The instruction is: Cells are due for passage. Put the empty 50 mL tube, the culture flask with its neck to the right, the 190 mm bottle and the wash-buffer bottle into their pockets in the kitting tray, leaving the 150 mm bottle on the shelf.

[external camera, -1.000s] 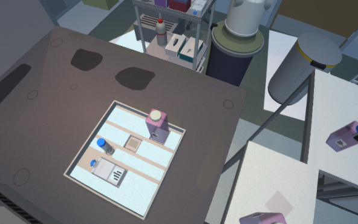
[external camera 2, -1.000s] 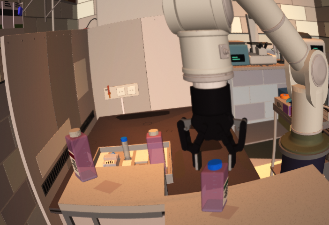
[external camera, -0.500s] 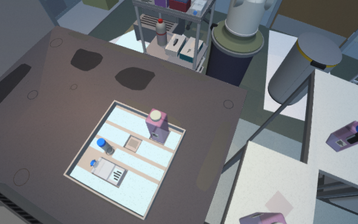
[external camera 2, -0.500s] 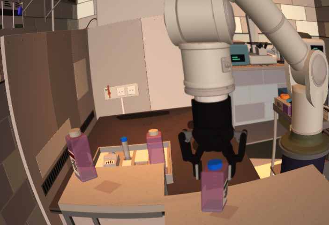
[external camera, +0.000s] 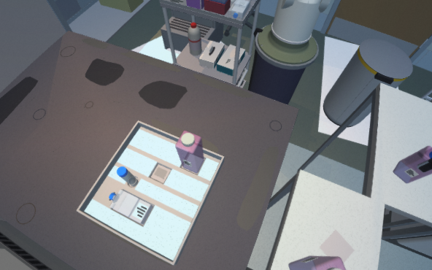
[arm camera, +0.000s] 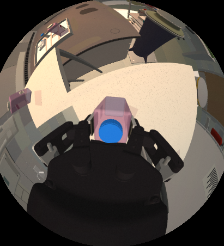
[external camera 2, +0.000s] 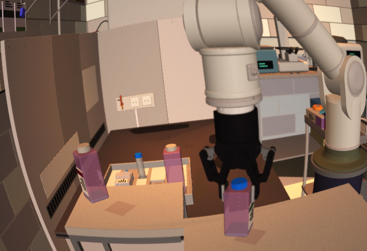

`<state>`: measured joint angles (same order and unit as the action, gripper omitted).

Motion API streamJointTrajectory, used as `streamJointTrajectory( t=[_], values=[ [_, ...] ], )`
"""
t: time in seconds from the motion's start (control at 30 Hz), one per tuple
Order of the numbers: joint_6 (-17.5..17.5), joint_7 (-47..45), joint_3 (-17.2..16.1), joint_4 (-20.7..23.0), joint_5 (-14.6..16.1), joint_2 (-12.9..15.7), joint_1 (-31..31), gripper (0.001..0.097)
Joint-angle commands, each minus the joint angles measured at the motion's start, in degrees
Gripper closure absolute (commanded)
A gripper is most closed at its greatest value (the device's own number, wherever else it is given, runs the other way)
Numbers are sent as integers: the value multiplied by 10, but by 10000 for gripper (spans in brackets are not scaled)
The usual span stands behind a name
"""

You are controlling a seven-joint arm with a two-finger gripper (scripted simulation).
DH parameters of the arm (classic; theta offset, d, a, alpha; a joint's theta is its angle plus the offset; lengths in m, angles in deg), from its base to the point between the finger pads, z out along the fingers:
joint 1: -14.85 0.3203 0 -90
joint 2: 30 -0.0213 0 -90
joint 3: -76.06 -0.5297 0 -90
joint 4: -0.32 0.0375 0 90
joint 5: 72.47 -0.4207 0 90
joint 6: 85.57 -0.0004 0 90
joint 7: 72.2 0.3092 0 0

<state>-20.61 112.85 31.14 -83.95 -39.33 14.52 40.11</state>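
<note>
The pink wash-buffer bottle (external camera 2: pixel 238 207) with a blue cap stands upright on the near right shelf, and my gripper (external camera 2: pixel 237 192) is closed around its upper part, just under the cap (arm camera: pixel 110 131). The kitting tray (external camera: pixel 151 189) lies on the dark bench to the left. In it stand a pink bottle with a beige cap (external camera: pixel 189 151), an upright 50 mL tube with a blue cap (external camera: pixel 126 176) and a flat culture flask (external camera: pixel 131 206). Another beige-capped pink bottle (external camera 2: pixel 90 173) stands on the left shelf.
The tray has an empty square pocket (external camera: pixel 161 172) between the tube and the bottle. The robot's base (external camera 2: pixel 339 154) stands to the right of the bench, with a cart (external camera: pixel 213 36) behind it. No gap separates the two shelves.
</note>
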Motion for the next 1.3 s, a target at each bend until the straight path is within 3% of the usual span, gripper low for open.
streamJointTrajectory(
  t=[0.0,0.7,1.13,1.27],
  values=[
    [0,0,0,0,0,0,0,471],
    [0,0,0,0,0,0,0,891],
    [18,-7,-5,10,-9,-11,-2,901],
    [5,-32,-18,-24,-6,-24,-17,901]
  ],
)
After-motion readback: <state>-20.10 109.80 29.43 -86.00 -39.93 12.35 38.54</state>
